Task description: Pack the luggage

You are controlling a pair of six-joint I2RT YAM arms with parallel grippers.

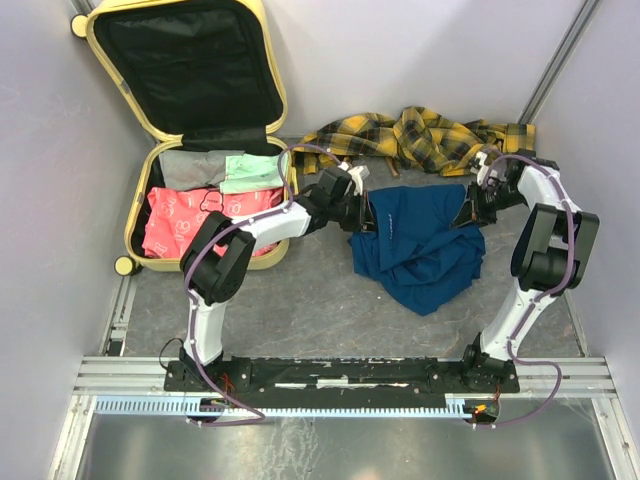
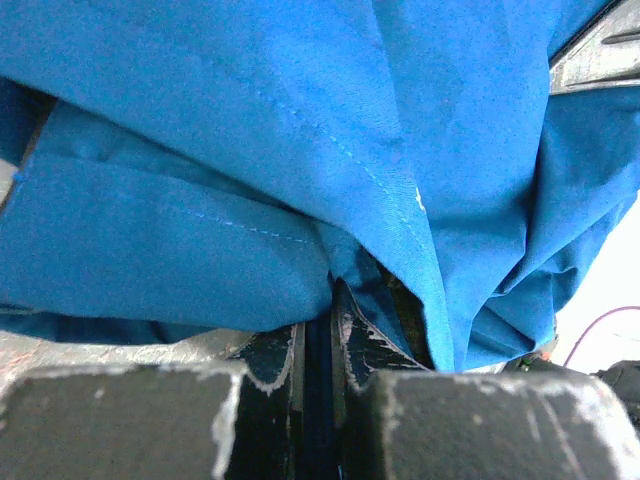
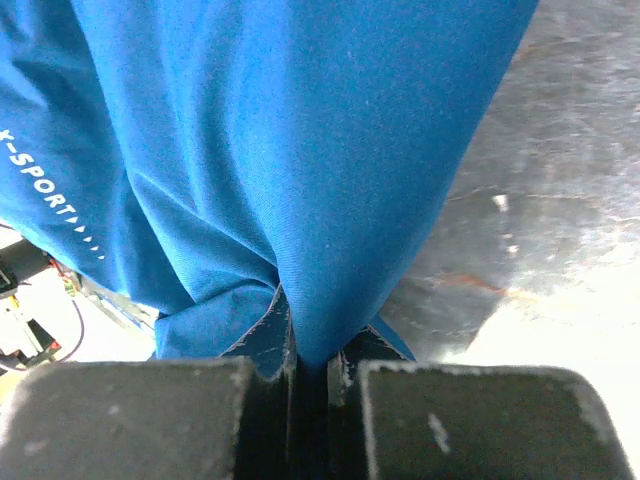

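the luggage (image 1: 190, 60) lies open at the surface's far left corner. left claw (image 2: 320, 330) and right claw (image 3: 310, 360) each clamped on the blue garment (image 1: 420, 250), at opposite sides.

The grey table (image 1: 300, 310) carries three items. The open luggage (image 1: 133, 228) lies at the far left with its lid raised. A yellow-and-black plaid cloth (image 1: 420, 135) lies along the far edge. A crumpled blue garment (image 1: 415, 250) lies near the centre.
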